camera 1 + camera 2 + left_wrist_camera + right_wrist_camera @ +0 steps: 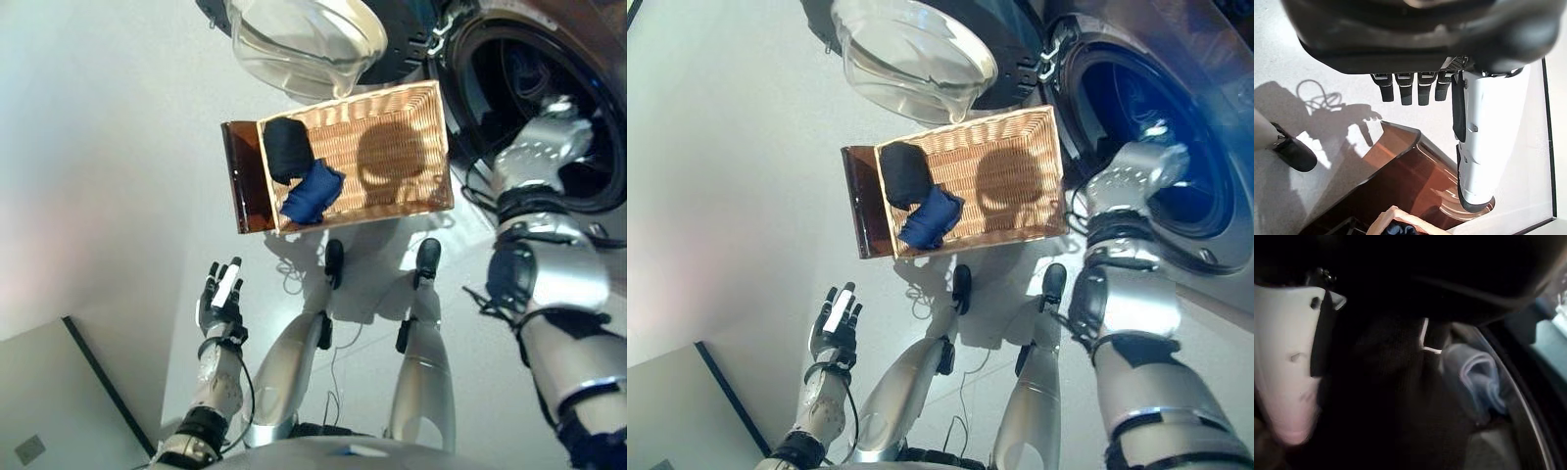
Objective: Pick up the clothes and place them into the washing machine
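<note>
Reaching into the washing machine (pixel 1136 137), my right robot hand (pixel 1283 367) has a dark garment (pixel 1400 396) bunched against it inside the drum; I cannot tell whether its fingers are curled round the cloth. Just past it in the drum lies a pale blue cloth (pixel 1476 377). To the left of that robot hand, on a glossy brown stand, sits the wicker basket (pixel 392 127), holding a black garment (pixel 287 149) and a blue garment (pixel 313 193) touching at its end nearest my left side. The machine's glass door (pixel 304 44) hangs open over the basket. My left robot hand (pixel 221 292) hovers well apart from the basket, fingers straight, holding nothing.
</note>
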Tool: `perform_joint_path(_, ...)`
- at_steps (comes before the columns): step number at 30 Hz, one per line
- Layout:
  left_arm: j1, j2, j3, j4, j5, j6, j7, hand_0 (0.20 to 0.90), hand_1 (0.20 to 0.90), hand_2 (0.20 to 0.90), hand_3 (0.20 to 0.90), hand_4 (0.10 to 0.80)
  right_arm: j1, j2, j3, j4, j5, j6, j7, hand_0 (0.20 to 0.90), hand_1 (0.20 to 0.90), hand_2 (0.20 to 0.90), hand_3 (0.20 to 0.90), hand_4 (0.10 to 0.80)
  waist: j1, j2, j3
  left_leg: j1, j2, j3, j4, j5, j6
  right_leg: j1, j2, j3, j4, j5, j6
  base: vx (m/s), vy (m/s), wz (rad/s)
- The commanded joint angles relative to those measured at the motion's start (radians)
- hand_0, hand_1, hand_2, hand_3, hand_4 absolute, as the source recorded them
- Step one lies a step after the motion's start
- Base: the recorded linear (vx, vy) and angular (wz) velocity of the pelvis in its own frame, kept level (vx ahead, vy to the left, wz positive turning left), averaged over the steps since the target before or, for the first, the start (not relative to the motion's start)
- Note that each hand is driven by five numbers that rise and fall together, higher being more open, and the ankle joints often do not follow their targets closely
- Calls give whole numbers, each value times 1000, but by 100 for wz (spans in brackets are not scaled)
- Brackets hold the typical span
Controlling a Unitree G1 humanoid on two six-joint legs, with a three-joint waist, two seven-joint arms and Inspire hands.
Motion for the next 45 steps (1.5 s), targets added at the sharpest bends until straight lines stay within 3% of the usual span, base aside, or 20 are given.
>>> perform_joint_path(1, 41, 66, -41, -11, 2, -45, -4, 900, 900, 900, 900, 800, -161, -195, 140, -25, -28, -58, 45, 200, 200, 200, 200, 300, 16, 39, -61, 31, 33, 2, -8, -84, -100, -14, -45, 30, 111, -136, 28, 0, 0, 0)
perform_joint_path(10, 35, 74, -55, -21, 9, -46, -8, 900, 900, 900, 900, 800, -229, -268, 200, 28, -16, -40, 40, 200, 200, 200, 200, 300, 23, 48, -72, 20, 28, -2, -8, -81, -102, -25, -44, 34, 113, -136, 28, 3, -2, 4)
perform_joint_path(11, 36, 74, -54, -22, 8, -47, -8, 900, 900, 900, 900, 800, -233, -271, 205, 39, -26, -31, 34, 900, 900, 900, 900, 800, 23, 48, -71, 19, 29, -2, -8, -81, -103, -26, -44, 34, 114, -136, 27, 0, 0, 0)
perform_joint_path(45, 18, 77, -32, 2, 5, -42, 21, 900, 900, 900, 900, 800, -217, -192, 166, 77, -13, -28, -28, 900, 900, 900, 900, 800, 17, 37, -74, 27, 26, -1, -8, -80, -98, -6, -36, 42, 103, -133, 20, 0, 0, 0)
